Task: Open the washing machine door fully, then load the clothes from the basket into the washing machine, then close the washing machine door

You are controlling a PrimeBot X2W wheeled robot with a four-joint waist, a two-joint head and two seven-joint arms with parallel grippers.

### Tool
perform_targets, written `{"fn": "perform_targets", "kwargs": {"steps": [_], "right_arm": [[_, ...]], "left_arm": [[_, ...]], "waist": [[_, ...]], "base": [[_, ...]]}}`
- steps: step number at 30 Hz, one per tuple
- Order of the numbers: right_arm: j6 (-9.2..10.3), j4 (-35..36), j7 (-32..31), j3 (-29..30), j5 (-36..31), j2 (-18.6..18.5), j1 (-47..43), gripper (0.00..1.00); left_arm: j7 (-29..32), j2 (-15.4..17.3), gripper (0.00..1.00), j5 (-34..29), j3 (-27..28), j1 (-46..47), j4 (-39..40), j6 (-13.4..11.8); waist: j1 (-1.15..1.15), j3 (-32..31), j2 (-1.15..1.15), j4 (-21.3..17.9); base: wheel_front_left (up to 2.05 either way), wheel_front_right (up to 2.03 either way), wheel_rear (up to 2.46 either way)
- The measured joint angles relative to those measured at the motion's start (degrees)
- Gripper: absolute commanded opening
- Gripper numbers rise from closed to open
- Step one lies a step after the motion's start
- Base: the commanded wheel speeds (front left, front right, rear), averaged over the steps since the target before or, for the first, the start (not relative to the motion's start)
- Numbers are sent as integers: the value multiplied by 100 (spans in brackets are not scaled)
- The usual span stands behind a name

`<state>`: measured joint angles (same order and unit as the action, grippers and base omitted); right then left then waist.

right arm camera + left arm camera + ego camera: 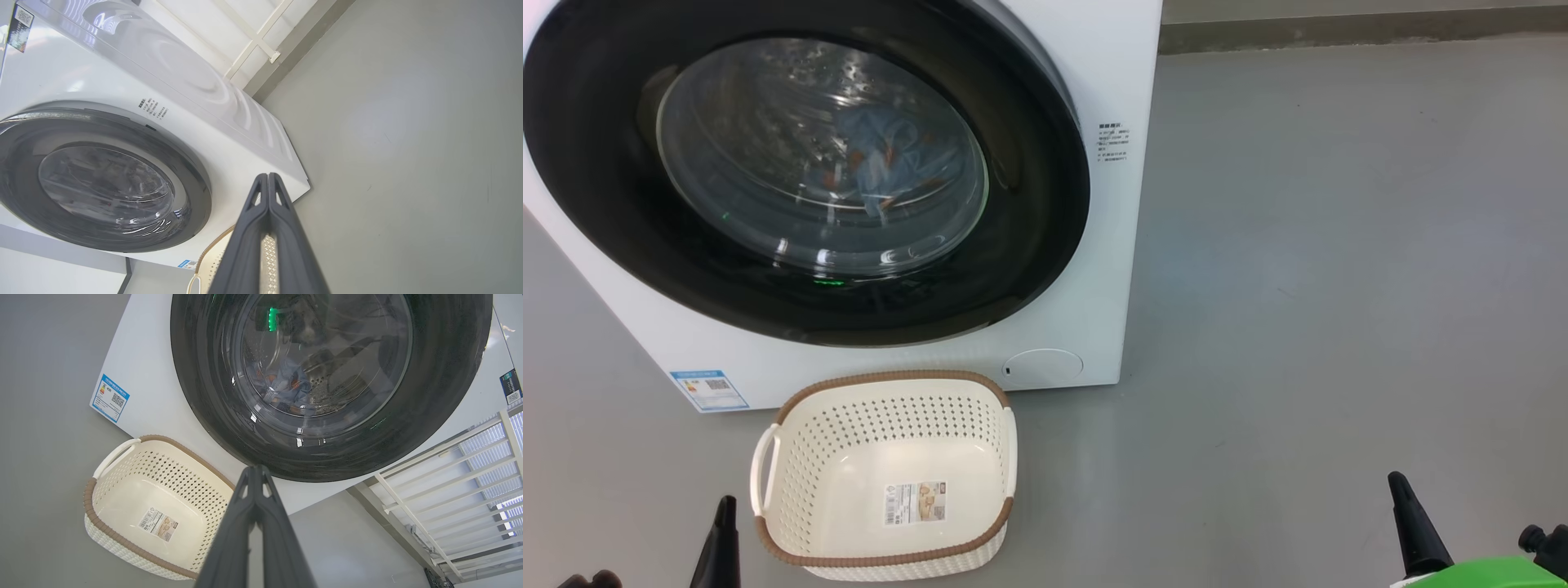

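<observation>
Left gripper (725,510) near left, fingers together, empty. Right gripper (1398,483) near right, same. Basket (886,376) just right of left gripper, empty. Beyond it door (1029,204) shut on washing machine (1111,82), clothes (874,163) behind glass. Left arm nearer door. Task looks done.

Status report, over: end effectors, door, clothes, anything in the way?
Left end effector and right end effector shut, empty. Washing machine door closed, clothes inside. Basket empty. Nothing in the way.

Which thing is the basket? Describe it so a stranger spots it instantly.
Find the big white washing machine with its round black door. On the grey floor just before it sits the basket. It alone is cream, perforated, brown-rimmed, with white handles.
</observation>
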<state>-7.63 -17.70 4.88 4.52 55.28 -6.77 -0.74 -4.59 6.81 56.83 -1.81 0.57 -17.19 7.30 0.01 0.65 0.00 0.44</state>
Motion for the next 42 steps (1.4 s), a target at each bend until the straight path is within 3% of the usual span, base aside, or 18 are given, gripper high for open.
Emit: {"fn": "perform_targets", "kwargs": {"steps": [42], "right_arm": [[7, 110, -691, 191, 2259, 282, 224, 0]], "left_arm": [[661, -313, 0, 2179, 388, 137, 77, 0]], "waist": [[-1, -30, 0, -28]], "base": [[0, 0, 0]]}}
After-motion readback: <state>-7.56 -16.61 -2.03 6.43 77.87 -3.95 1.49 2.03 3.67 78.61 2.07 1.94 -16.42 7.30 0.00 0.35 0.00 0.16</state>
